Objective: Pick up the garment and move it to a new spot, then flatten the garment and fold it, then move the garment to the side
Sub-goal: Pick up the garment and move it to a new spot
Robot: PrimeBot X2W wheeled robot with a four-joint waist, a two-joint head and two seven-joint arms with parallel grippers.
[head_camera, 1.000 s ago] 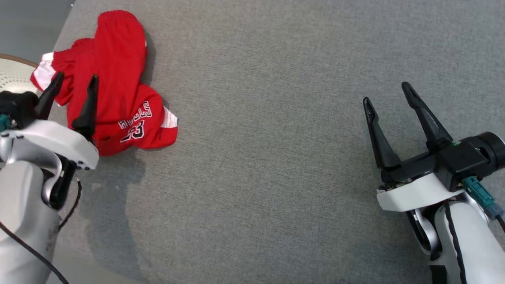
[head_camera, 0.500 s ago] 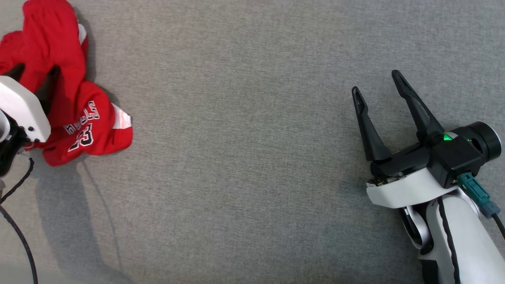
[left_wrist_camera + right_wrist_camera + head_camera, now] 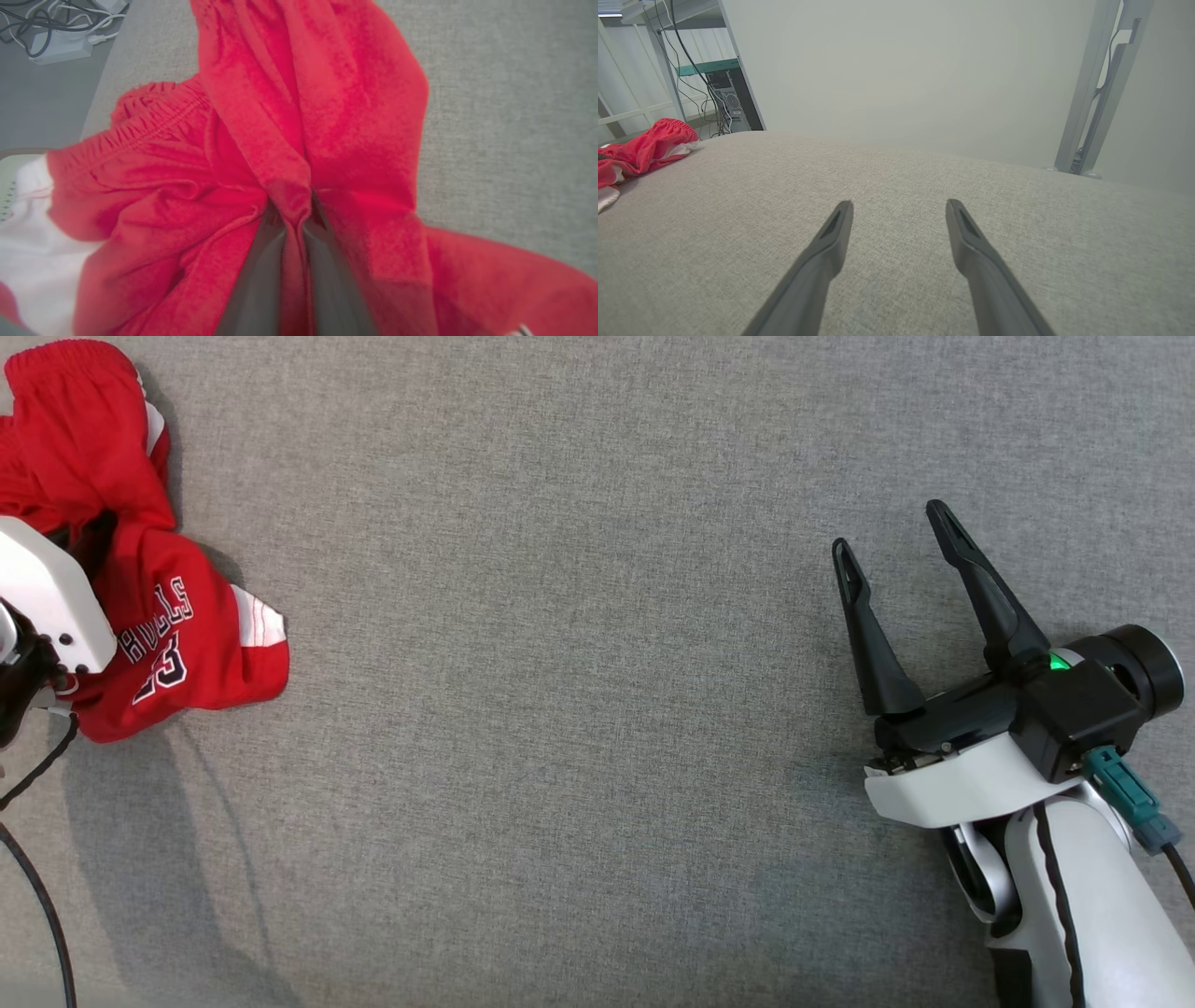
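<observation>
Left hand (image 3: 296,212) closed on the red garment (image 3: 187,644) at the left edge of the grey bench (image 3: 560,709); right hand (image 3: 889,527) open.
The two dark fingers of the left hand are pressed together on a raised fold of the garment. The garment is crumpled, with white stripes and dark lettering, and it lies by the left edge of the bench, toward the far side. The right hand is over the bench near its right edge, well apart from the garment, with its fingers spread wide and nothing between them.

White forearm (image 3: 1102,896), teal plug (image 3: 1120,789), green light (image 3: 1058,663), right claw (image 3: 888,526) with black fingers (image 3: 990,593).
</observation>
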